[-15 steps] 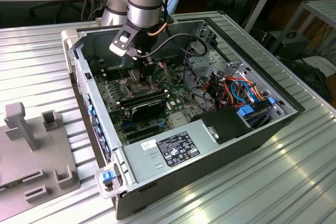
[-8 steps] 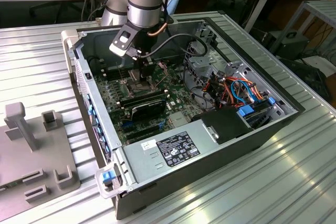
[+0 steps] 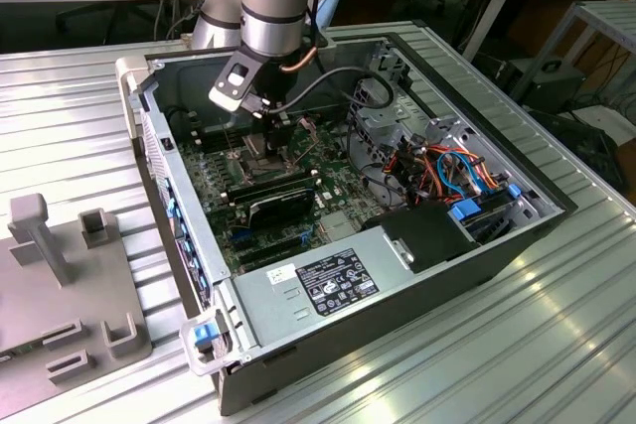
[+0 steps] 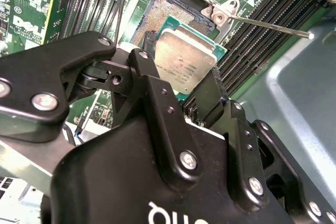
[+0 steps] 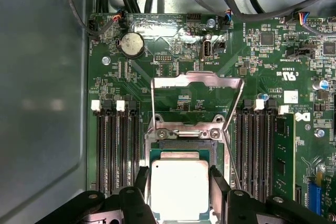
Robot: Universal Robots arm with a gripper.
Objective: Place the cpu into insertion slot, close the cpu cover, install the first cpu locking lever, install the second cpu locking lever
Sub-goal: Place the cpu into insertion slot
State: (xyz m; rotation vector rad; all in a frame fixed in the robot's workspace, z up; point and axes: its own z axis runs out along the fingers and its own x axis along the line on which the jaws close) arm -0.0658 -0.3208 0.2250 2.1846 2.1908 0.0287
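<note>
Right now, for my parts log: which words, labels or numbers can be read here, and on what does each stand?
None can be quoted reliably.
The label on the power supply: print too small to read.
The cpu, held in the claw: faint marking on its top, unreadable.
The motherboard: white markings, too small to read.

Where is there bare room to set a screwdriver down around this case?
The ribbed table is bare beside the case, on its near side, and beyond the grey fixture. Inside is crowded: cables, gripper shut on the cpu.
</note>
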